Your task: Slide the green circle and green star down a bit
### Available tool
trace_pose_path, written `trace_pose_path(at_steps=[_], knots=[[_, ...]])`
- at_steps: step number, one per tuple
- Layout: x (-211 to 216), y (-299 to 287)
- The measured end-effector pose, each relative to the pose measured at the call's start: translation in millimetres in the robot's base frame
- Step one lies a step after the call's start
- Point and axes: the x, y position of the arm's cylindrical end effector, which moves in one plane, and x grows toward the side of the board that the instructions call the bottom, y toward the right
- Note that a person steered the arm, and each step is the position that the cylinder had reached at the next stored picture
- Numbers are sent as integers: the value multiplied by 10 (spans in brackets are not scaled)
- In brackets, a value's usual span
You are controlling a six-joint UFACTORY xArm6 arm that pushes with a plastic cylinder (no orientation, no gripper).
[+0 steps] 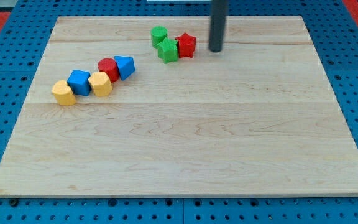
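Green circle block (159,35) and green star block (168,50) sit touching near the view's top of the wooden counter (185,155). My tip (215,50) stands to their right, beyond the red star block (186,45), needing to get above them. No claw here; no writing anywhere.

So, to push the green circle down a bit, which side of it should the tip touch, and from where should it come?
Touch its upper edge, coming from the view's top. The green circle sits just above the green star, seemingly touching, so a downward push should likely carry both. My tip is now right of the red star, so it would probably go around above first.
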Motion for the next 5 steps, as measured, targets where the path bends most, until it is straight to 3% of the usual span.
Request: trace_pose_path(at_steps=[1,2,3,5], knots=[[-407,-13],[-856,-747],[-764,-1597],[-439,-1646]])
